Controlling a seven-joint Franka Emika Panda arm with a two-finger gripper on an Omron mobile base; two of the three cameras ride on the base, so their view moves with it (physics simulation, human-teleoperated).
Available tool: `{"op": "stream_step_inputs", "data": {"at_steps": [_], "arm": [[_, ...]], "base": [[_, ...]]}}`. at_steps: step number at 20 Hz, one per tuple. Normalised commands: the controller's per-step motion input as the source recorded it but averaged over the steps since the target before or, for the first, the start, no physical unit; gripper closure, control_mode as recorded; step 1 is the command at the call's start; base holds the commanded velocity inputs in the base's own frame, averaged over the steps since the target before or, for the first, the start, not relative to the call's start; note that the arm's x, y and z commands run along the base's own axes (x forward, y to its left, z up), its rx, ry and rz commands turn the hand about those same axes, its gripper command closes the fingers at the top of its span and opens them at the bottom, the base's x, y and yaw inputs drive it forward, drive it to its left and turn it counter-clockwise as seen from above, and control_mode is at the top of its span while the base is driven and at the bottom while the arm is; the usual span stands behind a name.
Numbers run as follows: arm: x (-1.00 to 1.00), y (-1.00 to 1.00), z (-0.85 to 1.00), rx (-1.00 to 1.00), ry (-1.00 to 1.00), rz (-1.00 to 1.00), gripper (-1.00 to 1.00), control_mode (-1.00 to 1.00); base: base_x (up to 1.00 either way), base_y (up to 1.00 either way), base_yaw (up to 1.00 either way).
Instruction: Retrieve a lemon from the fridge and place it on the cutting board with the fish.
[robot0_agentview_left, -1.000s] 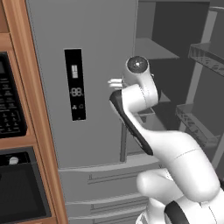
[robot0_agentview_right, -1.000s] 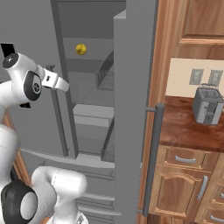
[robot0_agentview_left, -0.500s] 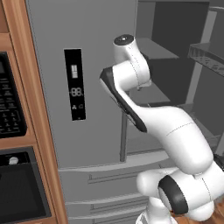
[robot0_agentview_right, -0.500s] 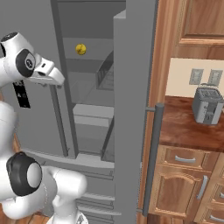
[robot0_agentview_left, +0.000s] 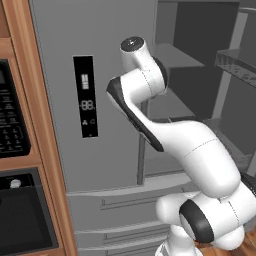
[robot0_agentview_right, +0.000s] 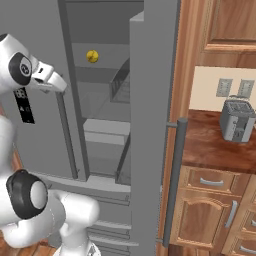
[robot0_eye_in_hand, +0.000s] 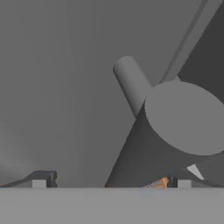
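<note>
Fridge (robot0_agentview_right: 150, 125) right door open; lemon (robot0_agentview_right: 92, 56) on upper shelf inside. Claw (robot0_eye_in_hand: 111, 181) spread, empty, close to fridge door handle (robot0_eye_in_hand: 131, 85).

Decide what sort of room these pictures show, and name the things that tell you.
Most likely a home kitchen: a tall grey fridge with one door open, a toaster on a wooden counter, and an oven set into cabinets.

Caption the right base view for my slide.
Lemon on a shelf in the open fridge, toaster on the counter.
</note>
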Motion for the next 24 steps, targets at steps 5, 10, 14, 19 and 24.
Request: {"op": "stream_step_inputs", "data": {"at_steps": [5, 10, 14, 19, 24], "arm": [[0.0, -0.12, -0.1, 0.0, -0.09, 0.03, -1.0, -1.0], [0.03, -0.15, -0.08, 0.0, -0.03, 0.1, -1.0, -1.0], [0.17, -0.05, -0.06, 0.0, -0.06, 0.16, -1.0, -1.0], [0.23, 0.0, 0.0, 0.0, -0.11, 0.18, -1.0, -1.0], [0.26, 0.0, -0.05, 0.0, -0.21, 0.2, -1.0, -1.0]], "base": [[0.0, 0.0, 0.0], [0.0, 0.0, 0.0], [0.0, 0.0, 0.0], [0.0, 0.0, 0.0], [0.0, 0.0, 0.0]]}}
